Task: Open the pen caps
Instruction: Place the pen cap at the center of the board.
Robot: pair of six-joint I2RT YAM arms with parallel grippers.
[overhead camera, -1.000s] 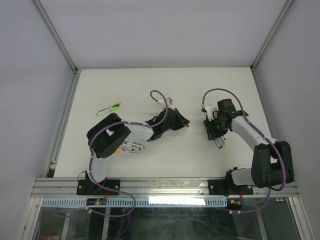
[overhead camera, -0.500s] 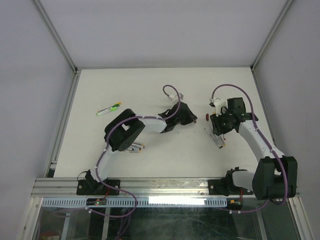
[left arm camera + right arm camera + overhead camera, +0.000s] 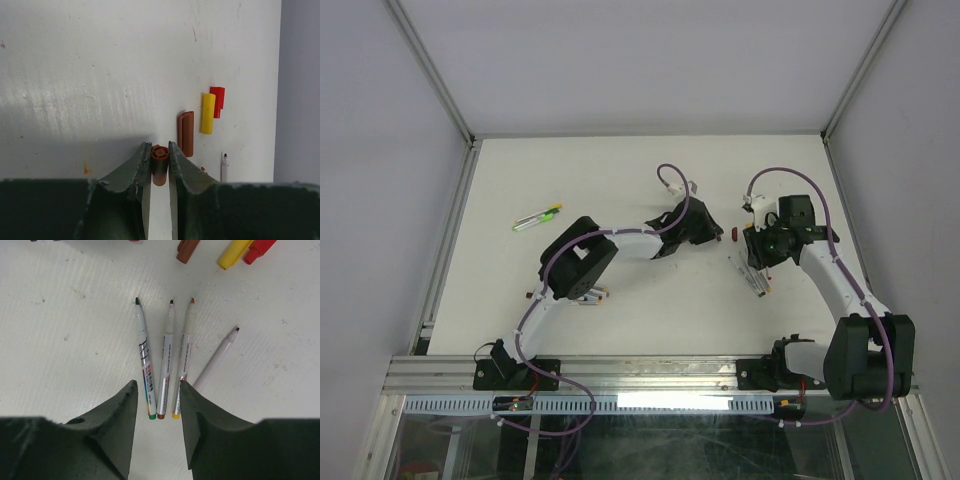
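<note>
Your left claw is clenched on a brown pen cap. The cap sits end-on between the two fingers, so that wrist camera looks straight at its round end.

Three more caps lie loose on the white table, toward one o'clock of the held cap:
- A maroon cap lies just beside the finger on that side.
- A yellow cap lies a little farther out.
- A red cap lies right against the yellow one.

Your right claw is released. Its jaws stand apart with nothing between them, and it hovers over the back ends of four uncapped pens.
- A green-tipped pen, a brown-ended pen and an orange-tipped pen lie side by side, nearly parallel, with their tips pointing to twelve o'clock.
- Their coloured back ends show in the gap between the fingers.
- A pale pen slants away toward one o'clock, its back end close to the orange-tipped one.

The same three loose caps sit along the top edge of the right wrist view, between twelve and two o'clock.

From overhead, both claws work near the middle of the table, the left one at about nine o'clock of the right. A pair of pens with green and yellow ends lies well apart from them, at nine o'clock of the left claw. A few more pens peek out from under the left arm's elbow. I cannot tell you whether those are capped.
</note>
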